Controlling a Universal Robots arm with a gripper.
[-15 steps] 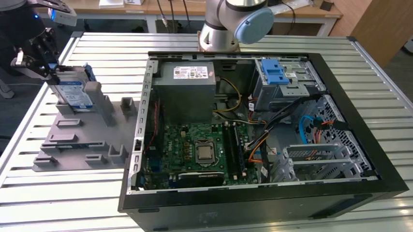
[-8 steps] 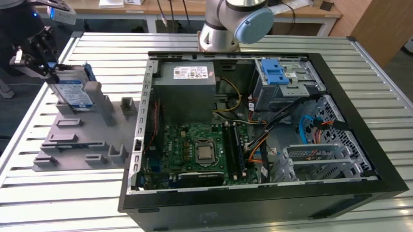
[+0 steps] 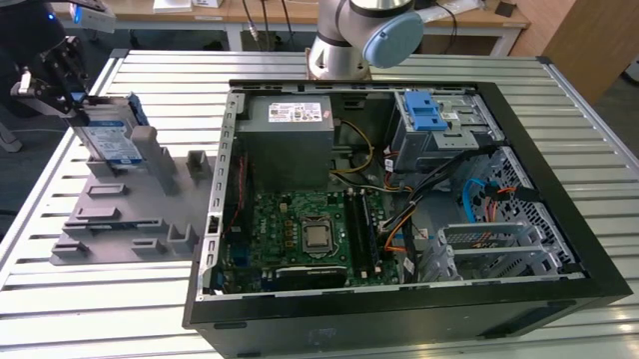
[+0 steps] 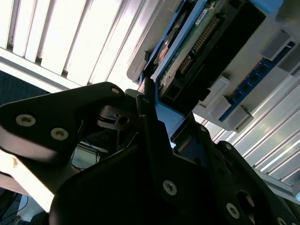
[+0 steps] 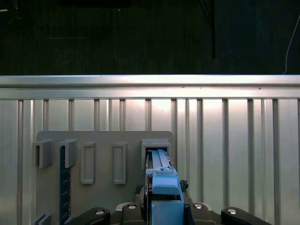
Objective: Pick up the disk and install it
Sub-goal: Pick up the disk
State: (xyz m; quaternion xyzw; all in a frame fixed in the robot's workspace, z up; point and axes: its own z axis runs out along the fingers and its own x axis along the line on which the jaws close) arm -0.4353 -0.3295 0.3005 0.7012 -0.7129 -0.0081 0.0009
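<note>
While the exterior view's upper left shows the pincer gripping the disk upright in a grey holder, beside a case containing a motherboard, the second wrist view shows its connectors.

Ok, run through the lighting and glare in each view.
Exterior view: even light, the table slats shine, the computer case is shadowed inside. First wrist view: background black, the table's rail glares. Second wrist view: the claw is a dark foreground mass, slats behind the disk washed out.
</note>
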